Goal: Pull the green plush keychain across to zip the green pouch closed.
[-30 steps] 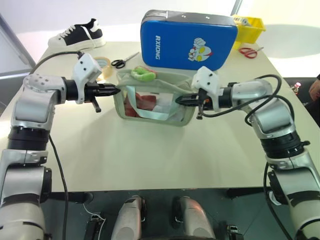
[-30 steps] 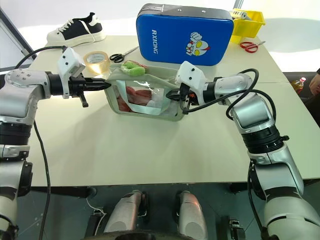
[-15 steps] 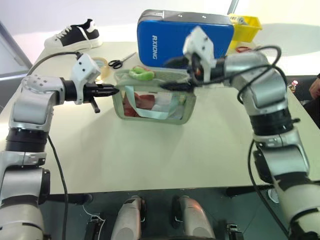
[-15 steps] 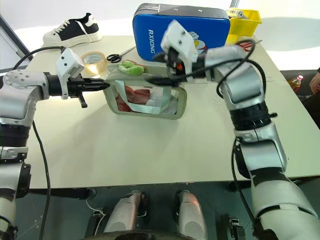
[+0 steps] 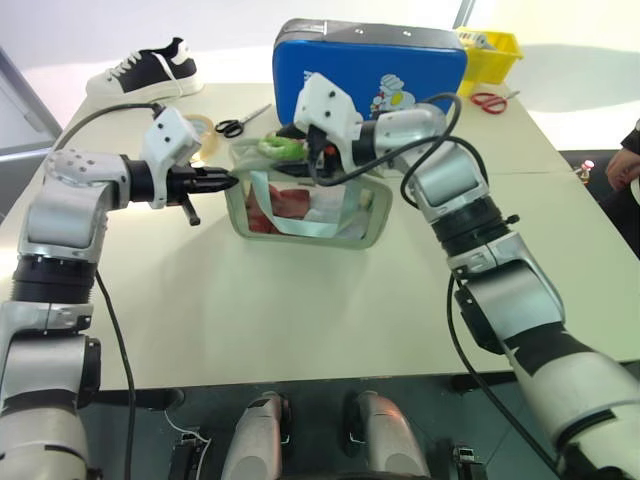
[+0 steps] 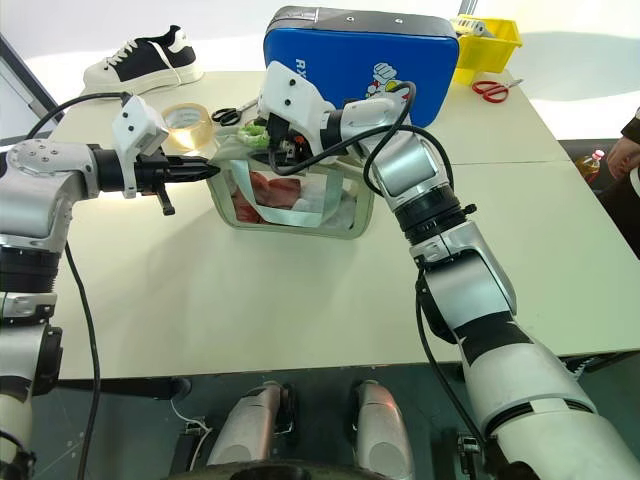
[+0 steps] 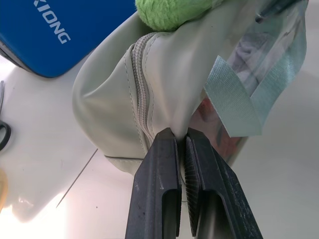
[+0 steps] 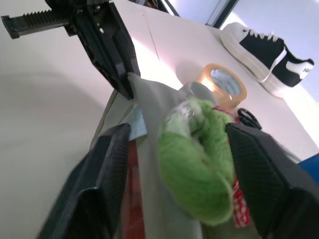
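The green pouch [image 5: 310, 215] stands upright in the middle of the table, its clear front window toward me and red contents inside. My left gripper [image 5: 232, 179] is shut on the fabric at the pouch's left end [image 7: 164, 74], beside the zipper. The green plush keychain [image 5: 283, 148] rests on the pouch's top near that left end. My right gripper [image 8: 177, 128] reaches across over the pouch and stands open, one finger [image 8: 107, 169] on each side of the keychain [image 8: 199, 164], with a gap showing on only one side.
A blue hard case [image 5: 370, 70] stands just behind the pouch. A tape roll [image 5: 208, 128], black scissors [image 5: 245, 120] and a shoe [image 5: 150, 68] lie at the back left. A yellow bin [image 5: 495, 45] and red scissors [image 5: 490, 100] sit back right. A person's hand [image 5: 625, 165] shows at the right edge.
My right arm left the pouch's right end, rose and swung across to the left; its gripper has opened and now straddles the keychain. The left gripper kept its hold.
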Controlling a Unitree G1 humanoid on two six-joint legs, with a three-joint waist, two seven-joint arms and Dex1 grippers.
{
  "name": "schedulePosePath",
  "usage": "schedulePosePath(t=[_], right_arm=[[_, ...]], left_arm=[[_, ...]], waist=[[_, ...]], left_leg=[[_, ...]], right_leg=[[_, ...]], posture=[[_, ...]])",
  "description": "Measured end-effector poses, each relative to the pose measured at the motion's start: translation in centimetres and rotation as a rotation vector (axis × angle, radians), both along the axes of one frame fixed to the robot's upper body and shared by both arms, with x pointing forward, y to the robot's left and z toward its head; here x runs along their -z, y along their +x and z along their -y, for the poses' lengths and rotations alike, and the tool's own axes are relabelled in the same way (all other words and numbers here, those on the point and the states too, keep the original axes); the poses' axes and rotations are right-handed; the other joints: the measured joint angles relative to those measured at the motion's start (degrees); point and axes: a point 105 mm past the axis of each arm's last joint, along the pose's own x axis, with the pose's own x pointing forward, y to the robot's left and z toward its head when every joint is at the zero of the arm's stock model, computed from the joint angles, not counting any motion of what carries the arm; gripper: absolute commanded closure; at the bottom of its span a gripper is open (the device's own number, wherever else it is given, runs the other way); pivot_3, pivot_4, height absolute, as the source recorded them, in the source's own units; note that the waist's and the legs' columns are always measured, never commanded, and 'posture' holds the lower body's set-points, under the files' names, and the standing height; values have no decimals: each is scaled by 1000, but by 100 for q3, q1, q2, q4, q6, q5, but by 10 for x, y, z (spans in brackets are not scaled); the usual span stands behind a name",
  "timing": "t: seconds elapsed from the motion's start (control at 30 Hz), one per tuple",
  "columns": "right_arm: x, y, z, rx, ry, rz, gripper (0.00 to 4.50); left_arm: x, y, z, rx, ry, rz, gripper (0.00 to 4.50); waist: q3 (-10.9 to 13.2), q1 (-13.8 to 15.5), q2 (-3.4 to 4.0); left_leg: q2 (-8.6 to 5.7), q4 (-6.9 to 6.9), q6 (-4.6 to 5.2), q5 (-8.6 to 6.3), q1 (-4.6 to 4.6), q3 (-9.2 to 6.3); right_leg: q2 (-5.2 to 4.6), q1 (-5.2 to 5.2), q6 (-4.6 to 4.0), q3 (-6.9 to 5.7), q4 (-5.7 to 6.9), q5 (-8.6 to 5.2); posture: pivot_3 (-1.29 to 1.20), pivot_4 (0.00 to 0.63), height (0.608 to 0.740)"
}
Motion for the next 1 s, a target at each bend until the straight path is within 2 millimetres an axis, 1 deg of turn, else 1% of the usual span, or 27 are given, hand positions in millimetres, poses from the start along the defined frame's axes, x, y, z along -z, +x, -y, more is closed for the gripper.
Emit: schedulePosePath(t=[0.07,0.1,0.27,0.33,0.4,0.47,0.5,0.53,0.57,0.6,0.67,0.77,0.87,0.93,1.0], right_arm=[[-1,0,1,-2,10,-8,3996],[-1,1,2,-1,16,-14,4431],[-7,-2,10,1,27,-49,4431],[-12,-1,19,23,23,-44,4431],[-18,2,35,66,20,-29,4431],[-22,6,51,116,9,-3,4431],[-24,9,65,163,-17,32,4431],[-24,13,85,227,-53,72,4431],[-21,17,110,304,-96,98,4431],[-17,19,128,363,-124,101,4431],[-5,19,158,444,-200,122,4431],[19,15,195,548,-322,134,4431],[35,17,199,585,-338,141,4431],[60,18,194,599,-327,97,4431],[92,18,182,593,-301,20,4431]], left_arm=[[0,0,0,1,1,1,4500],[0,0,1,2,1,2,4500],[0,-1,1,4,0,2,4500],[0,-1,2,5,-1,2,4500],[1,-1,2,8,-3,2,4500],[0,-1,3,11,-4,2,4500],[1,-1,5,16,-8,3,4500],[1,-1,7,22,-9,3,4500],[1,-1,6,21,-8,2,4500],[1,-1,5,17,-6,2,4500],[0,-2,6,21,-3,6,4500],[1,-3,5,21,3,4,4500],[1,-4,7,29,5,7,4500],[0,-5,8,33,6,10,4500],[1,-5,8,32,6,5,4500]], waist=[[0,-1,0],[0,-1,0],[0,0,0],[0,7,0],[0,15,0],[0,14,0],[0,26,0],[0,47,0],[0,64,0],[0,58,0],[0,23,0],[1,-3,1],[1,-46,1],[1,-38,1],[1,-29,1]], left_leg=[[0,0,0,0,0,0],[0,0,0,0,0,0],[0,0,0,0,0,-1],[0,0,0,0,0,-1],[-1,0,0,0,0,-2],[-1,0,0,0,0,-2],[-1,0,0,0,-1,-3],[-2,0,0,-1,-2,-4],[-5,0,4,-3,-2,-2],[-5,0,5,-4,-2,0],[-4,-3,5,-5,-1,1],[-3,-6,3,-3,2,2],[7,-6,-4,1,8,7],[9,-6,-9,4,11,6],[9,-6,-10,6,9,5]], right_leg=[[0,0,0,0,0,0],[0,0,0,0,0,0],[0,0,0,0,0,0],[0,0,0,0,0,0],[-1,1,0,0,-1,0],[-1,1,0,0,-2,0],[-2,1,0,0,-3,0],[-3,2,0,-1,-5,-1],[-5,2,0,0,-8,-1],[-6,1,-1,1,-9,-1],[-7,0,0,2,-10,-1],[-6,-2,2,2,-7,-3],[1,-2,2,4,-5,-2],[3,-1,2,3,-2,-2],[4,-2,2,3,-1,-2]], posture=[[0,150,740],[0,150,740],[0,150,740],[0,150,740],[0,150,740],[0,150,740],[0,150,740],[0,150,740],[0,150,740],[0,150,740],[0,150,740],[0,150,740],[0,150,740],[0,150,740],[0,150,740]])
